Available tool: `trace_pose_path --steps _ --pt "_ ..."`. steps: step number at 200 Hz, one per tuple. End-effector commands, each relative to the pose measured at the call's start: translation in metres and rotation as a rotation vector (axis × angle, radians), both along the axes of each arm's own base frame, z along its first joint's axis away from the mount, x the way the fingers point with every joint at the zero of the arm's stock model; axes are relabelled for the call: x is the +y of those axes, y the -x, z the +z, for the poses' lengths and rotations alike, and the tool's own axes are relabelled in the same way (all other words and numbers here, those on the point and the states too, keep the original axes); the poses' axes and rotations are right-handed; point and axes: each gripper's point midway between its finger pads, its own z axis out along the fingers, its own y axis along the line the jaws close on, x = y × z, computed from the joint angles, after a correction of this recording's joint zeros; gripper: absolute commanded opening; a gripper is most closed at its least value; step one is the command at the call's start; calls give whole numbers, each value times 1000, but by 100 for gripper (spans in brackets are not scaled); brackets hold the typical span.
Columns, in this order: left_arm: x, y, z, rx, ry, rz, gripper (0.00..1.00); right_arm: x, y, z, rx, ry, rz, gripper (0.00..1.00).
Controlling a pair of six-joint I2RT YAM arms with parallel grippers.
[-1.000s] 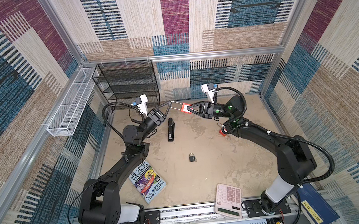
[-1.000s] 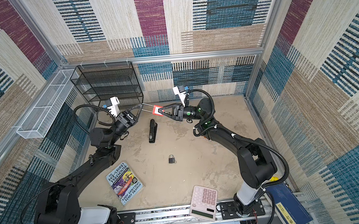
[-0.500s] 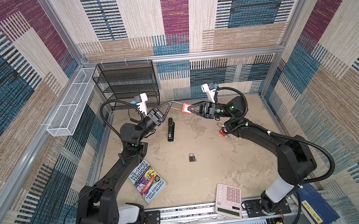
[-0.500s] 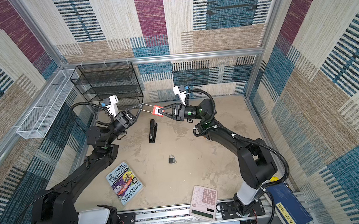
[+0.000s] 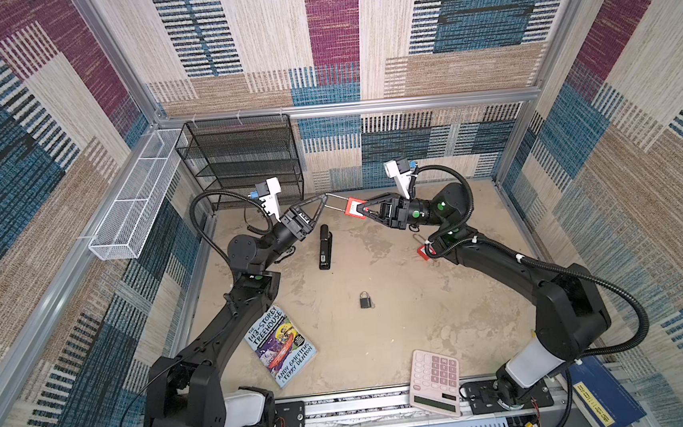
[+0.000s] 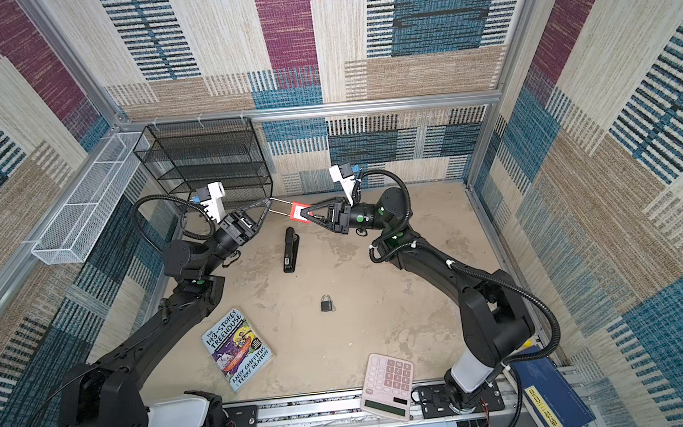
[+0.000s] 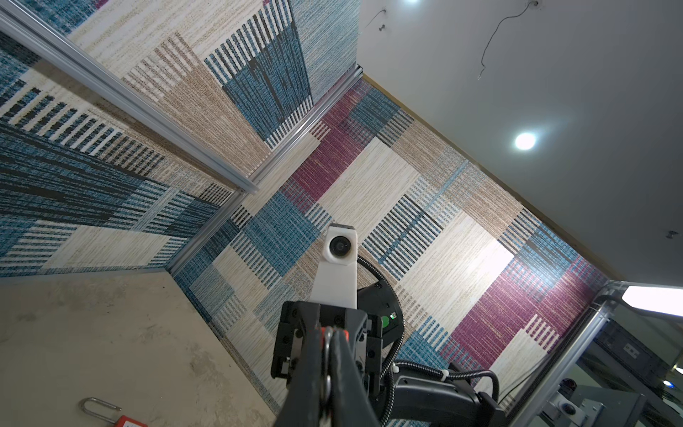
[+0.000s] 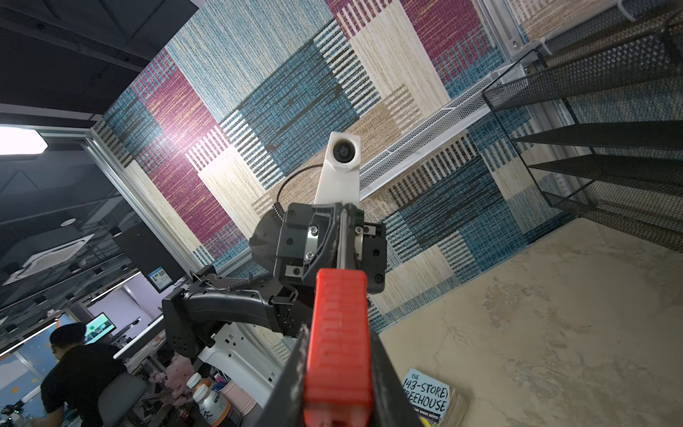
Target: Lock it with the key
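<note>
The red padlock hangs above the counter's 12 o'clock side, its body squeezed by the right hand at 3 o'clock and its loop pinched by the left hand at 9 o'clock.

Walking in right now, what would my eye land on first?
A red padlock held in mid-air toward the back of the sandy table: the right gripper clamps its body and the left gripper is shut on its metal shackle. Below them, a small dark padlock lies alone mid-table, with a colourful book and a pink calculator near the front edge.
</note>
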Motion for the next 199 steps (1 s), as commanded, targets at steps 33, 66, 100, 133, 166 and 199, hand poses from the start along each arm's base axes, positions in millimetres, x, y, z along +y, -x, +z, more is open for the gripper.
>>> trace_pose_path --steps 33,66,100,133,166,199 --pt "-6 6 -6 23 -10 -52 8 0 -9 13 -102 3 -113 6" --pt "-7 6 -8 20 -14 -59 8 3 -4 12 -76 -11 -66 5" --pt "-9 7 -11 3 -38 -63 8 4 9 17 -16 -71 64 4" --pt "-12 11 -13 -19 -58 -79 8 2 13 24 -11 -101 93 4" --pt "-13 13 -13 -31 -67 -94 9 2 17 30 -11 -108 122 4" --pt "-13 14 -12 -33 -72 -95 10 1 19 34 -17 -107 123 3"
